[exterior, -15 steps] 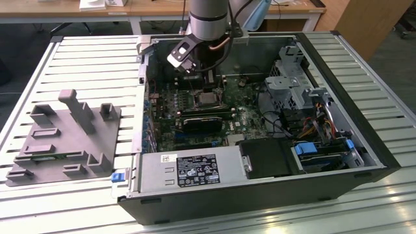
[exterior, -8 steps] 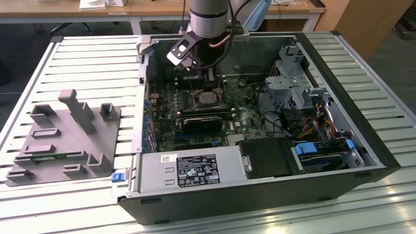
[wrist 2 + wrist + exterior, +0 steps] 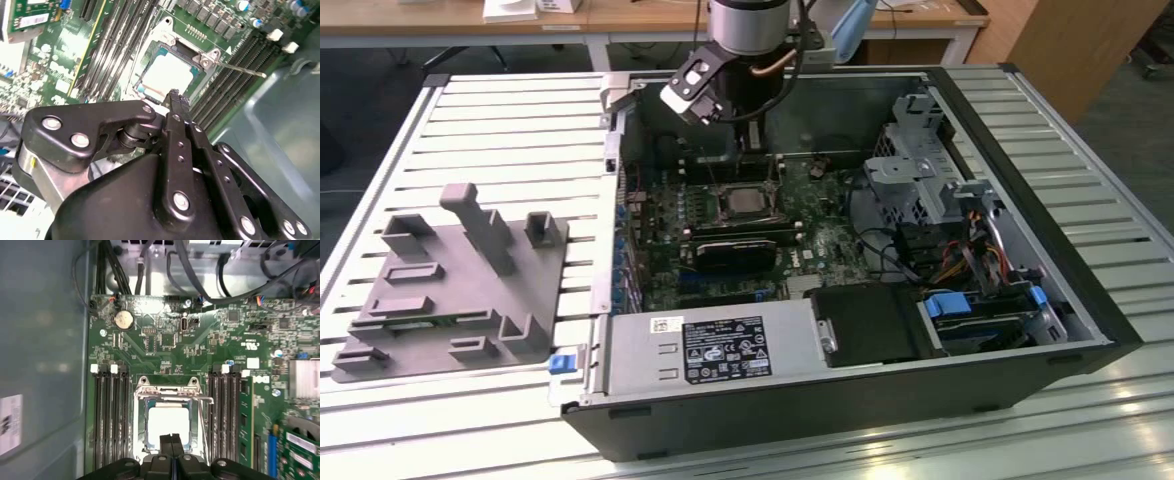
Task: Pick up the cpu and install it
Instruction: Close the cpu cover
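Observation:
The cpu [image 3: 169, 422] lies flat inside the silver metal-framed socket [image 3: 167, 388] of the green motherboard [image 3: 165, 350], its silver top facing up. It also shows in the second wrist view as the cpu [image 3: 167, 75] and in the exterior view as the cpu [image 3: 744, 203]. My gripper [image 3: 171, 441] hangs just above one edge of the chip, shut with its black fingers pressed together and nothing between them. In the second wrist view the gripper [image 3: 175, 96] tips sit over the socket's rim. In the exterior view the gripper [image 3: 754, 148] reaches down into the open computer case [image 3: 1067, 300].
A thin metal socket lever [image 3: 244, 71] sticks out beside the socket. Memory slots [image 3: 107, 415] flank it on both sides. A grey plastic block with posts [image 3: 454, 280] stands outside the case on the exterior view's left. Power supply [image 3: 707, 345], drive cage [image 3: 921, 160] and cables [image 3: 961, 250] crowd the case.

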